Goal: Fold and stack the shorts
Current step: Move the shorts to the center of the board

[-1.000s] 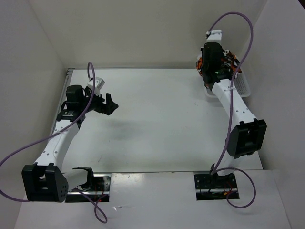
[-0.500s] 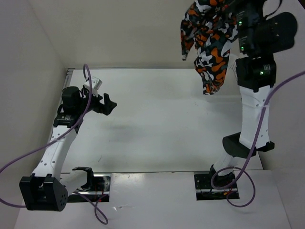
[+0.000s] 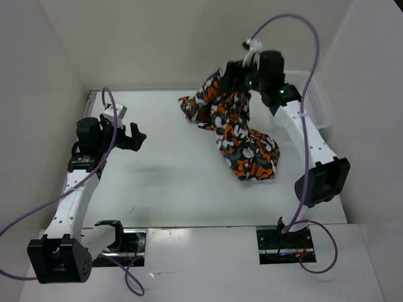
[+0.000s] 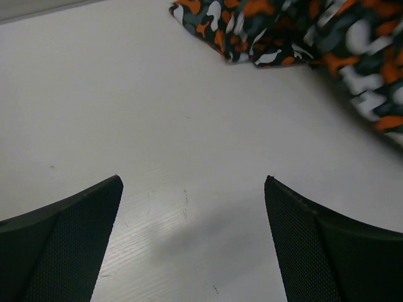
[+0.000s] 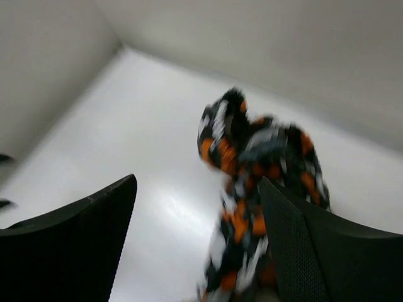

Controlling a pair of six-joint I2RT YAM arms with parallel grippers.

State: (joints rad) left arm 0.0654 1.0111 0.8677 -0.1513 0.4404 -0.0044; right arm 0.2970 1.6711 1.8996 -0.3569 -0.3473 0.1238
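The shorts (image 3: pixel 236 129), in an orange, white, black and grey print, hang and spill in a crumpled heap over the back right of the table. Their lower end lies on the table. My right gripper (image 3: pixel 227 73) is just above their top, jaws wide apart. In the right wrist view the shorts (image 5: pixel 252 189) are blurred, draping down by the right finger of the open right gripper (image 5: pixel 198 182). My left gripper (image 3: pixel 135 135) hovers open at the left. The left wrist view shows the left gripper (image 4: pixel 193 189) holding nothing, with the shorts (image 4: pixel 302 31) farther off.
A white lattice basket (image 3: pixel 320 107) stands at the back right corner behind the right arm. White walls close in the table (image 3: pixel 170 182) at the back and both sides. The arm bases sit at the near edge.
The right arm lifted the shorts high out of the basket, swung them left over the table and opened its jaws. The shorts have dropped partly onto the table. The left arm barely shifted.
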